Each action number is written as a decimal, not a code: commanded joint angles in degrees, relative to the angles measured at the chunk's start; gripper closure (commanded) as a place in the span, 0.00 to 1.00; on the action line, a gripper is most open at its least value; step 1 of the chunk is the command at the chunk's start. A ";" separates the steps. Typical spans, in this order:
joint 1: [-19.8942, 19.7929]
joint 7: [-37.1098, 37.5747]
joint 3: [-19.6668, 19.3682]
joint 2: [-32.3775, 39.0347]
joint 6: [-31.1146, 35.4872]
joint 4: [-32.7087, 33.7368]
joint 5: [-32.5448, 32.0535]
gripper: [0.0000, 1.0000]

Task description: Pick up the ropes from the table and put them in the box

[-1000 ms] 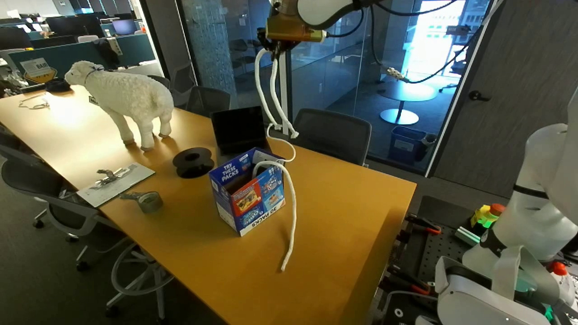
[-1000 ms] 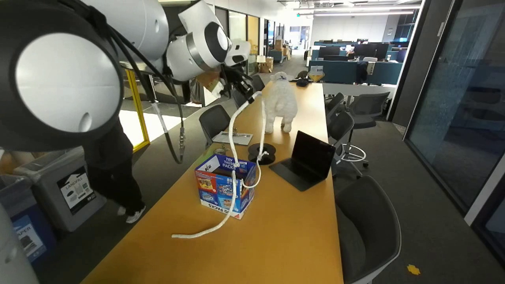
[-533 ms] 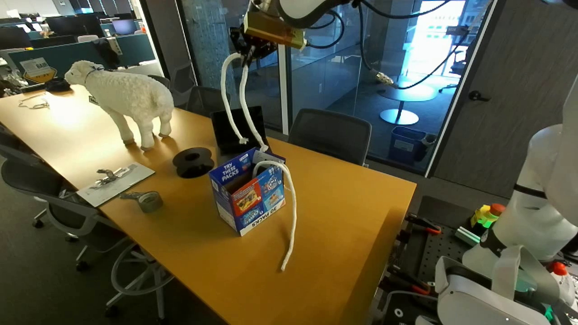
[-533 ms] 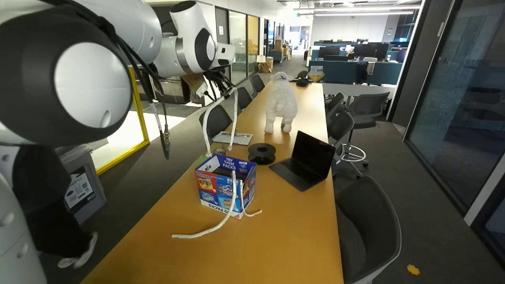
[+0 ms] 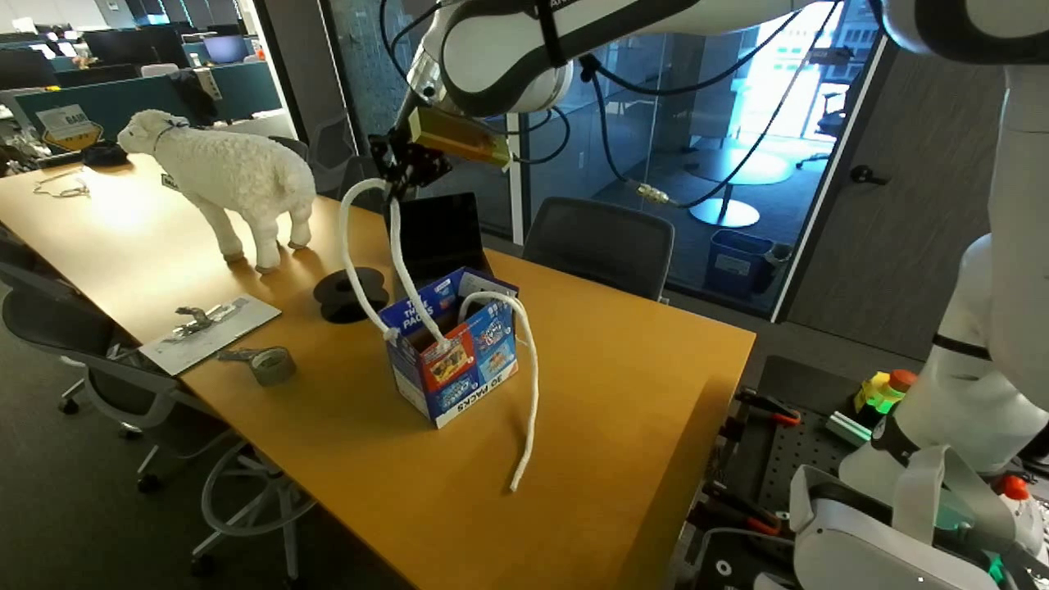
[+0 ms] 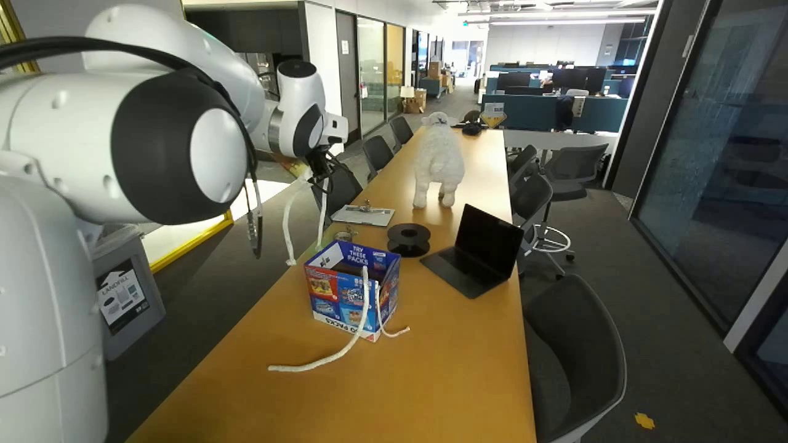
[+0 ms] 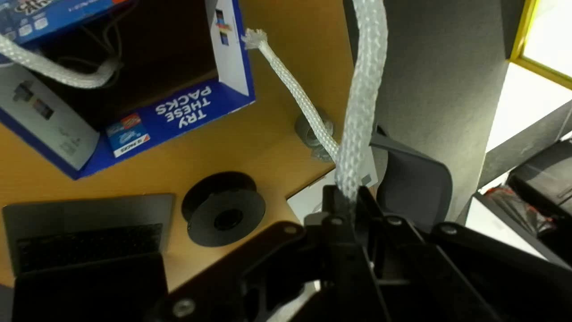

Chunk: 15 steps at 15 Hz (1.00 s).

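Orange-brown wooden table (image 6: pixel 443 381); dark chairs (image 6: pixel 575 357) alongside; glass wall (image 6: pixel 702 197)

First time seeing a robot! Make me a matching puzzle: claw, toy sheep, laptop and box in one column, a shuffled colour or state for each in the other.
1. claw
2. toy sheep
3. laptop
4. box

A. black, folded open
B. blue and red, open at the top
C. white and woolly-looking, standing
D. gripping a white rope

Pairs: 1-D, 2-C, 3-A, 4-B
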 commanded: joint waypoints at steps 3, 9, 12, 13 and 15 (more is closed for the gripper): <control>-1.46 -9.96 2.13 6.51 -0.69 5.80 6.87 0.92; -3.01 -9.63 -0.96 6.85 -3.90 10.45 5.07 0.92; -3.79 -9.25 -2.22 7.61 -4.92 13.05 4.62 0.92; -4.24 -9.56 -2.33 7.99 -5.43 13.89 4.93 0.92; -4.76 -9.72 -2.70 8.49 -5.55 14.70 5.23 0.92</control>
